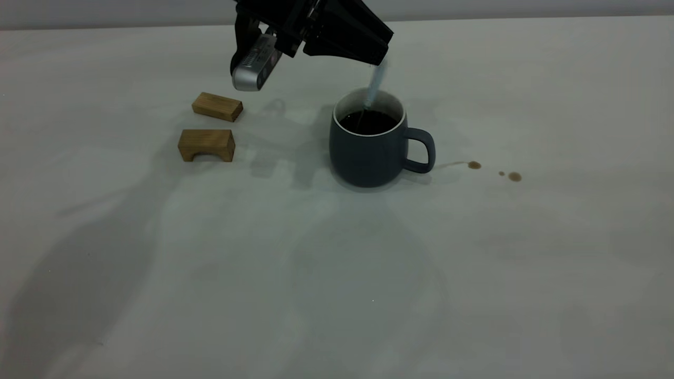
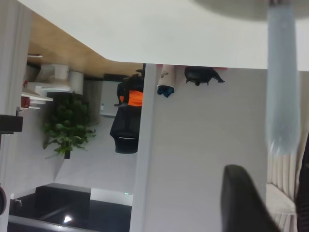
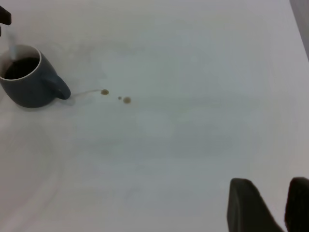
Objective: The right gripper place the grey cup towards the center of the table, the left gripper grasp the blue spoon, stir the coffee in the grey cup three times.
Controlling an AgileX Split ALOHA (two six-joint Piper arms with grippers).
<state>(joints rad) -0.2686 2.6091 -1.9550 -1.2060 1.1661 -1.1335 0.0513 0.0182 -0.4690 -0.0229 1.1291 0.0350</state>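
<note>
The grey cup (image 1: 375,147) is seen standing upright near the middle of the bench (image 1: 337,273), with its loop handle turned toward the right arm's side. It is filled with the coffee (image 1: 368,122), which is dark and sits just under the white rim. The left gripper (image 1: 376,59) is held right above the cup, a bit toward the far side of the rim. It has opened and let go of the blue spoon (image 1: 375,84), and the pale handle is seen just below it at a small tilt. The lower end of the spoon is dipped into the coffee, so the bowl of the spoon is hidden in the dark drink. In the left wrist view the pale handle (image 2: 282,77) is seen as a long blurry bar close to the camera. The right gripper (image 3: 268,205) is kept well apart from the cup, over a bare part of the bench, and only its two dark fingers are seen, with a gap between them and nothing held. From there the cup (image 3: 30,77) is seen far off. Some small brown drops (image 1: 513,176) and a thin streak are seen on the bench just beside the handle of the cup. Two wooden blocks (image 1: 208,145) are laid on the bench on the left arm's side, near the cup but not touching it.
</note>
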